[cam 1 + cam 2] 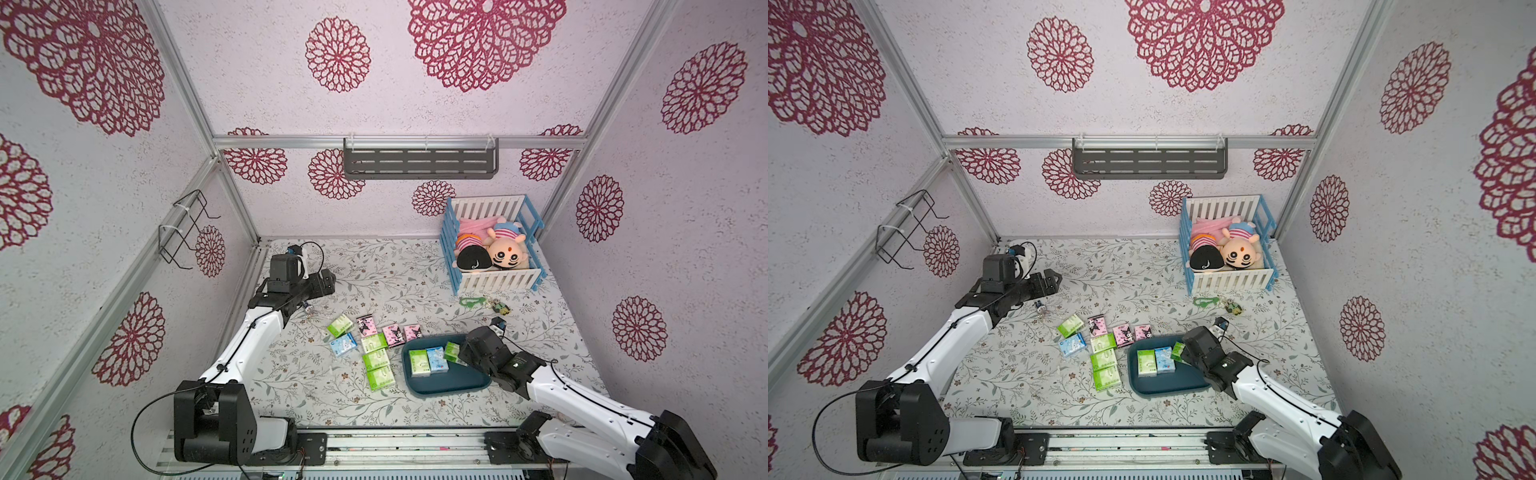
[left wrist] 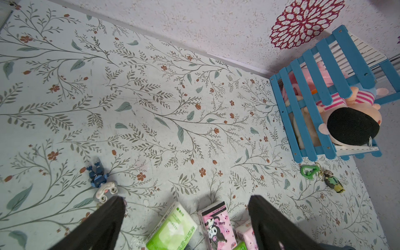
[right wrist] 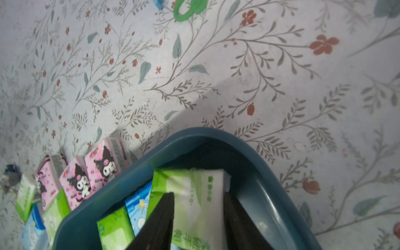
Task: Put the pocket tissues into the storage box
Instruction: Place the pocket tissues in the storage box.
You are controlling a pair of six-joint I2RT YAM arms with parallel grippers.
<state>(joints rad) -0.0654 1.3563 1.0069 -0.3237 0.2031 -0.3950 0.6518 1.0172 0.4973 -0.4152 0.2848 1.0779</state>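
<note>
Storage box (image 1: 451, 381) sitting at 5 o'clock on the surface (image 1: 395, 270), holding 3 pocket tissues (image 1: 419, 363) — 8 more lying loose at box's 9–10 o'clock. R jaws straddling a green pack (image 3: 190, 179) inside box; clamped or slack — can't tell. L jaws hanging spread, w/ nothing between, at 10 o'clock.

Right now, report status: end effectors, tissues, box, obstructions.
Left end effector open, empty. Right end effector in storage box, fingers astride green pack, grip unclear. Three packs inside counting that one, eight loose packs alongside. Nothing blocking between.
</note>
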